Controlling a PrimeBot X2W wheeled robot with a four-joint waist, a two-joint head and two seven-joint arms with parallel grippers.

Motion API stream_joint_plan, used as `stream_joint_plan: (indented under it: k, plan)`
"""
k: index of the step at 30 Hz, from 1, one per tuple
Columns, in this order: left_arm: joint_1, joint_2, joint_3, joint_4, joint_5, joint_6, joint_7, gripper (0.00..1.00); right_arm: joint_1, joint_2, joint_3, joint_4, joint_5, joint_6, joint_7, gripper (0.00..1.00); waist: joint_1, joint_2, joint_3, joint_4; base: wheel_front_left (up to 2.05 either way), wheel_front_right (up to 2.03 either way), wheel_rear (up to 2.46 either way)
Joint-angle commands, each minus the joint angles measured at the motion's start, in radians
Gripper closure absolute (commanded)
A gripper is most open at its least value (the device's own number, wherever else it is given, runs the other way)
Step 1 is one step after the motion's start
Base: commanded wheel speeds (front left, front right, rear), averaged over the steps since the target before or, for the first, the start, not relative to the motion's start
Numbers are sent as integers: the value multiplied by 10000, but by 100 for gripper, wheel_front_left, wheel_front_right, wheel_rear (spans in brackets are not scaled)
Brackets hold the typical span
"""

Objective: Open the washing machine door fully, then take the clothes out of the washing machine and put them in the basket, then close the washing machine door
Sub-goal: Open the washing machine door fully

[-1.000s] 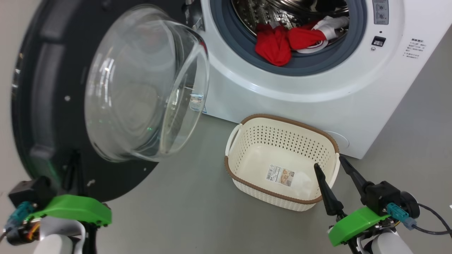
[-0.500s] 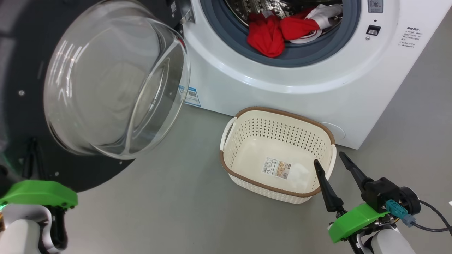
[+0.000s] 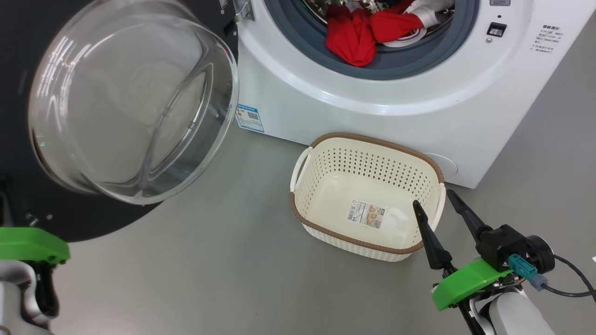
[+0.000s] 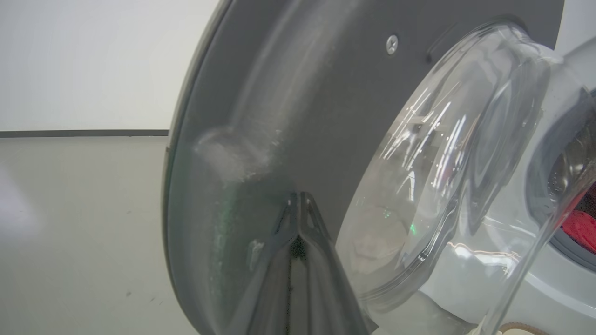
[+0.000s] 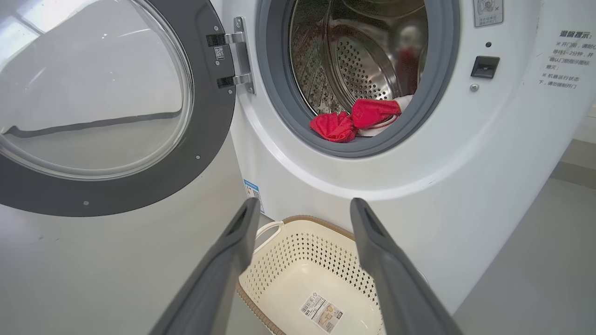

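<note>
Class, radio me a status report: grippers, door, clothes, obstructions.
Left gripper shut, fingers at the door; right gripper open, empty. Door wide open; clothes in the machine, basket empty. Nothing blocks the opening.

- A smooth, matt grey floor (image 3: 223, 279) spreads from near to far, with no tiles or joints to be seen.
- In the left wrist view this floor looks paler, almost off-white, with a few small dark specks (image 4: 128, 294) on its near part.
- A plain off-white wall (image 4: 84, 60) stands at the far left, bare and unmarked.
- A thin dark skirting strip (image 4: 84, 133) runs level along the foot of that wall, where it meets the floor.
- At the far right, a darker grey-brown band (image 5: 575, 172) crosses the floor, with a paler surface beyond it. What it is cannot be told.
- The light is soft, even and white, and shadows on the floor are faint with blurred edges.
</note>
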State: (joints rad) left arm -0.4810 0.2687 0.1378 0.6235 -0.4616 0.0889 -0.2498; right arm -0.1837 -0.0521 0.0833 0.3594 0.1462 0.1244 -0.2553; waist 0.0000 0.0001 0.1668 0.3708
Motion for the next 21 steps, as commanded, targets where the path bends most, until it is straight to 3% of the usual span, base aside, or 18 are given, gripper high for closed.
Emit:
stream_joint_plan:
  k: [1, 12, 13, 15, 16, 17, 21]
  plan:
    - [-392, 572, 562, -92, 118, -5, -118, 100, -328, 18, 267, -214, -100, 63, -65, 0, 0, -1, 6, -22, 0, 0, 0]
    - [-54, -44, 1724, -477, 675, -586, -119, 100, -410, 18, 259, -53, 128, 63, -65, 0, 0, -1, -280, -237, 0, 0, 0]
    - [31, -125, 1787, -646, 734, -658, -119, 91, -403, 18, 214, -60, 168, 63, -65, 0, 0, -1, -341, -257, 0, 0, 0]
    - [210, -282, 1915, -1052, 825, -809, -119, 60, -377, 18, 124, -75, 242, 63, -65, 0, 0, -1, -450, -308, 0, 0, 0]
    - [310, -347, 1968, -1310, 900, -878, -119, 5, -364, 18, 82, -84, 271, 63, -65, 0, 0, -1, -506, -346, 0, 0, 0]
    - [421, -422, 2000, -1565, 967, -946, -119, 0, -349, 18, 44, -100, 297, 63, -65, 0, 0, -1, -561, -388, 0, 0, 0]
    - [878, -833, 1978, -2606, 1141, -1146, -120, 0, -246, 18, -187, -200, 412, 63, -65, 0, 0, -1, -805, -596, 0, 0, 0]
